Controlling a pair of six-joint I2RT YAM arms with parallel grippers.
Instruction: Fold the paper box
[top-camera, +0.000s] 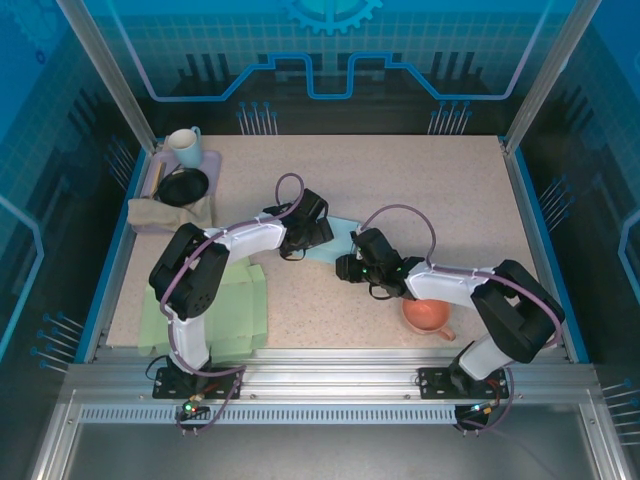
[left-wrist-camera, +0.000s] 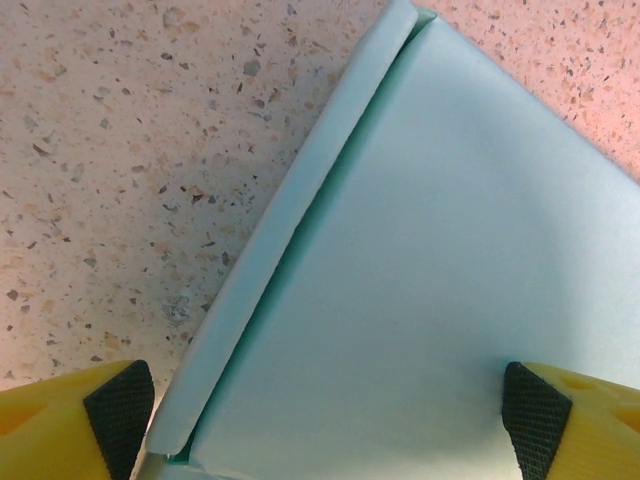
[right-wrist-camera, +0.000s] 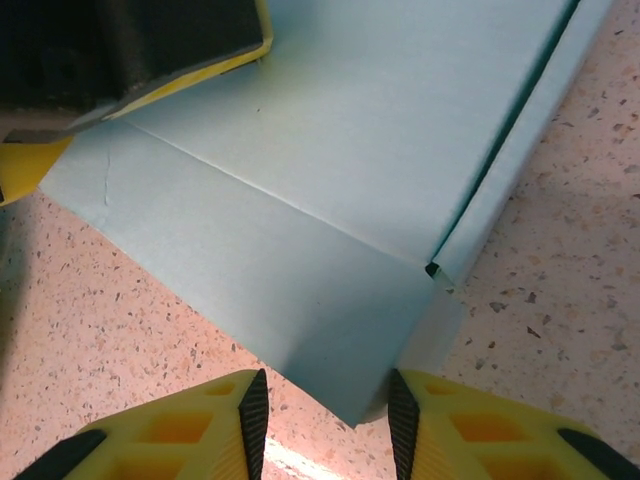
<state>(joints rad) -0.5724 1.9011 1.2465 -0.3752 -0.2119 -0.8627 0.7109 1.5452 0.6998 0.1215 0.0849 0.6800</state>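
Setting: speckled pinkish-beige table (top-camera: 420, 180) inside a blue-walled enclosure, seen from above, with two robot arms reaching in from the near edge.
Paper box: a pale blue paper box (top-camera: 341, 238), mostly flat, lies near the middle of the table between the two grippers.
Box, left wrist view: one long side wall (left-wrist-camera: 290, 230) is folded up and leans inward over the wide flat panel (left-wrist-camera: 430, 270).
Box, right wrist view: a crease runs across the sheet, and the flap (right-wrist-camera: 290, 300) below the crease is tilted up off the table. A narrow folded wall runs along the right edge.
Left gripper: the left gripper (top-camera: 318, 234) (left-wrist-camera: 325, 420) is over the far-left part of the box with its jaws spread wide. One pad (left-wrist-camera: 120, 410) sits outside the folded wall and the other is over the panel. It grips nothing.
Right gripper: the right gripper (top-camera: 348, 266) (right-wrist-camera: 327, 410) is low at the near-right side of the box, fingers apart. The flap's corner points into the gap. Whether it touches a pad cannot be told.
Far left corner: a white cup (top-camera: 185, 146) and a black bowl (top-camera: 184, 187) on a purple tray (top-camera: 211, 160), with a beige cloth (top-camera: 165, 214) just beside them.
Near left: a pale green sheet (top-camera: 245, 310) lies flat under the left arm.
Near right: an orange-pink cup (top-camera: 428, 316) sits beside the right arm.
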